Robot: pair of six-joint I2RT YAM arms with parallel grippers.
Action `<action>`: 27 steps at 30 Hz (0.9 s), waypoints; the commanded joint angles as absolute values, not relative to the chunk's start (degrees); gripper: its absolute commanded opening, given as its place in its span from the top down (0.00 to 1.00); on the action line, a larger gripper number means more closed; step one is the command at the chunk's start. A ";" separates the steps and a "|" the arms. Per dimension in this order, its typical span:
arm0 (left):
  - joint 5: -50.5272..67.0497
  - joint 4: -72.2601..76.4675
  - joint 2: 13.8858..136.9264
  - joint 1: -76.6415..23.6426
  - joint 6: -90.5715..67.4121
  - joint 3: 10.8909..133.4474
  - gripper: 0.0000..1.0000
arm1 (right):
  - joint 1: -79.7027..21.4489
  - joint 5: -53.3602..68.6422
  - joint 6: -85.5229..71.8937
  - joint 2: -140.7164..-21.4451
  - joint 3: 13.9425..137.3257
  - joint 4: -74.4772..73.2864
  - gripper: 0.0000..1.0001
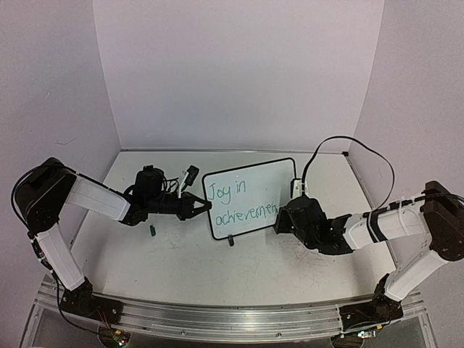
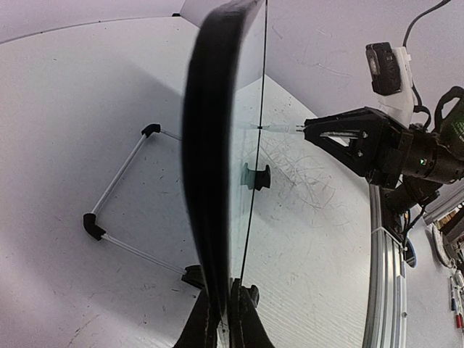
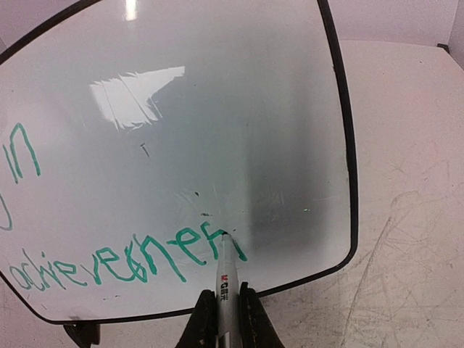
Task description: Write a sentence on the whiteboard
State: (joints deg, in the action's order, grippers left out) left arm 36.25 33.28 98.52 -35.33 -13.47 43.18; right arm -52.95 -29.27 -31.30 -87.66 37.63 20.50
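Observation:
The whiteboard (image 1: 262,180) stands tilted at the table's middle, black-bordered. Green handwriting on it, the sentence (image 1: 237,200), reads "Joy in achievemen" with a last stroke at the pen tip. My left gripper (image 1: 205,206) is shut on the board's left edge; in the left wrist view the whiteboard (image 2: 214,159) runs edge-on between the jaws of that left gripper (image 2: 223,313). My right gripper (image 3: 223,308) is shut on a grey marker (image 3: 226,275), its tip touching the whiteboard (image 3: 217,109) at the end of the sentence (image 3: 130,264). From above, the right gripper (image 1: 284,216) sits at the board's lower right corner.
A small green pen cap (image 1: 153,230) lies on the table below the left arm. A black clip foot (image 1: 230,240) holds the board's bottom edge. A wire stand (image 2: 116,210) lies behind the board. An aluminium rail (image 1: 232,319) lines the near edge.

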 commanded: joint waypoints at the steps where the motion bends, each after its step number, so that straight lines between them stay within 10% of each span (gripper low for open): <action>1: 34.81 31.76 98.00 -35.52 -11.25 44.86 1.00 | -52.29 -31.19 -32.78 -87.33 36.39 20.41 1.00; 27: 34.95 31.66 97.91 -35.60 -11.25 45.00 1.00 | -49.36 -25.32 -27.88 -82.59 38.05 23.38 1.00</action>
